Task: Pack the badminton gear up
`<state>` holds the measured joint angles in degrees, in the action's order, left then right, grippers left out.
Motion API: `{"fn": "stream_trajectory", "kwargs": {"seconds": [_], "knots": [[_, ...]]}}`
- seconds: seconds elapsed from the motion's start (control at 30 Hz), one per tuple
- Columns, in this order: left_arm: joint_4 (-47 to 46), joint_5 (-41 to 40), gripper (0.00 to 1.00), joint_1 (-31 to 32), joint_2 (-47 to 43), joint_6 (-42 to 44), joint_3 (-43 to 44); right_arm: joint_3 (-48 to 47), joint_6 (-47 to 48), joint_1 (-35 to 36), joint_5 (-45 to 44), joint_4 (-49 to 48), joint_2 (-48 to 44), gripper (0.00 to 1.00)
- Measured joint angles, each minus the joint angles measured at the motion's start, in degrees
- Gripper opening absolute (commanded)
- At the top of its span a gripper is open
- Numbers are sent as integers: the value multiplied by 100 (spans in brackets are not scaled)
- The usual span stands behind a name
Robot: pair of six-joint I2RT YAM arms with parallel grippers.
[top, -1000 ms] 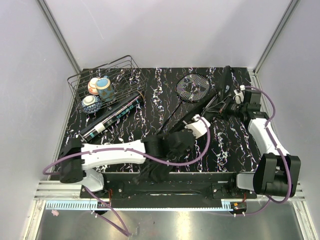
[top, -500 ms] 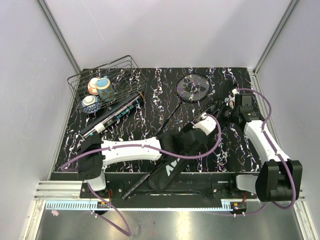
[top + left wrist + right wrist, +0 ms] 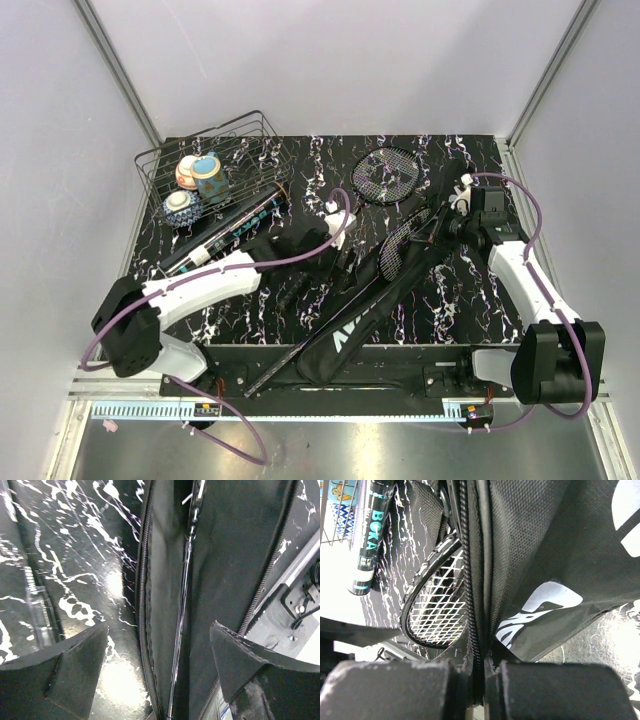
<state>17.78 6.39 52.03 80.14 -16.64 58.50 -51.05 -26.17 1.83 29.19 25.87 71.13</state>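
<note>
The black bag [image 3: 345, 335] lies slanted across the table's middle, its mouth at the upper right. One racket [image 3: 401, 246] rests in the open bag; its thin shaft [image 3: 183, 600] runs between the zip edges. The second racket [image 3: 385, 175] lies on the table behind it. My left gripper [image 3: 343, 260] hovers open over the bag, its jaws [image 3: 157, 672] wide and holding nothing. My right gripper [image 3: 447, 224] is shut on the bag's zip edge [image 3: 479, 677], with the bagged racket's strung head [image 3: 441, 602] just left of it. The long black tube [image 3: 226, 233] leans against the basket.
A black wire basket [image 3: 160, 165] at the back left holds two patterned bowls [image 3: 198, 180] and a mug. The tube [image 3: 370, 535] shows in the right wrist view beside the basket. Grey walls close in the table on three sides.
My left gripper has opened, left the racket in the bag, and pulled back to the left. The right gripper keeps its grip on the bag's edge.
</note>
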Motion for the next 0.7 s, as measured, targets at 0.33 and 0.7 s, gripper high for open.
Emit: {"fn": "stream_trajectory", "kwargs": {"seconds": [0.33, 0.7], "knots": [[-258, 894, 46, 120, 758, 15, -144, 70, 44, 0, 179, -109, -125, 0], [-232, 839, 24, 636, 1711, 33, 201, 160, 44, 0, 247, -227, -175, 0]]}}
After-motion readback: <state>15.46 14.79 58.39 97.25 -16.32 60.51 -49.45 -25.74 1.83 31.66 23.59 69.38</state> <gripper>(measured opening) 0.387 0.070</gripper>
